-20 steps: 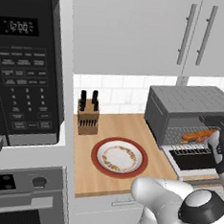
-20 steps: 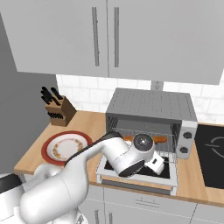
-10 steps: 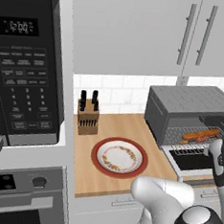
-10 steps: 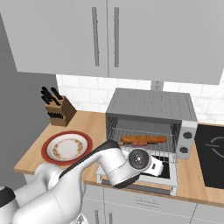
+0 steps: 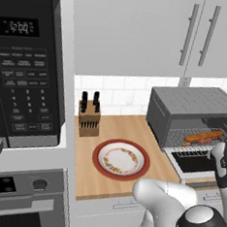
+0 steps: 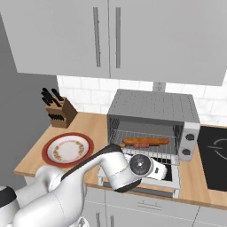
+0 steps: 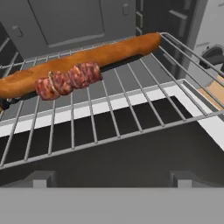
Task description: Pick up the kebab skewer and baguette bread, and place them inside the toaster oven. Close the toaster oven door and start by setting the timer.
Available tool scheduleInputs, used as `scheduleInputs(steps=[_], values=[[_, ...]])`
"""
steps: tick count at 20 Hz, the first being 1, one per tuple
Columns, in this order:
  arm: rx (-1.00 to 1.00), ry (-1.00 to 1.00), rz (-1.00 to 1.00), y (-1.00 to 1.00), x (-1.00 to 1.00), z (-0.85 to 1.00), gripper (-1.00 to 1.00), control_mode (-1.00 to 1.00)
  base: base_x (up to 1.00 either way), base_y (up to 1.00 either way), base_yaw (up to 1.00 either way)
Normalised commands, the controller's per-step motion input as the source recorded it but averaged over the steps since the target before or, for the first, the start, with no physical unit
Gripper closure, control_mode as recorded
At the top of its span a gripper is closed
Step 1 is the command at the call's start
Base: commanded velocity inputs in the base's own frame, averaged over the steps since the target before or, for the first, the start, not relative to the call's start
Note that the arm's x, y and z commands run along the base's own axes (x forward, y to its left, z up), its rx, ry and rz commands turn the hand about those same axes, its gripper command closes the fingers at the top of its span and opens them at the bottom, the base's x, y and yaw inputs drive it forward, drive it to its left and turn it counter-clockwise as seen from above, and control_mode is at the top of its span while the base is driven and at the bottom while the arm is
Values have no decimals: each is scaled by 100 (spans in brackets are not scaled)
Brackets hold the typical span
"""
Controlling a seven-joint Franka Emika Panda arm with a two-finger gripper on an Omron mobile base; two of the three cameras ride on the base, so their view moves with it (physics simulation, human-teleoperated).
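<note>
The toaster oven stands on the counter with its door folded down flat. On its wire rack lies the baguette bread, a long orange-brown loaf. The kebab skewer rests against the loaf's near side. Both also appear as an orange bar on the rack. My gripper hovers low in front of the rack, over the lowered door, open and holding nothing. The hand sits just below the rack's front edge.
A red-rimmed plate lies on the wooden counter left of the oven, with a knife block behind it. The black microwave hangs at far left. Oven knobs are on its right side; a dark stovetop lies beyond.
My hand has drawn back out of the oven and dropped lower, in front of the rack. The baguette and skewer stay on the rack.
</note>
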Motion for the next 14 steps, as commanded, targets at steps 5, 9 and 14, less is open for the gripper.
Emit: scheduleInputs(steps=[5,9,14], values=[[0,-3,0,0,0,-2,-100,-100,0,0,0],[-5,-11,0,6,1,-2,-100,-100,0,0,0],[-7,-2,0,6,1,4,-100,-100,0,0,0]])
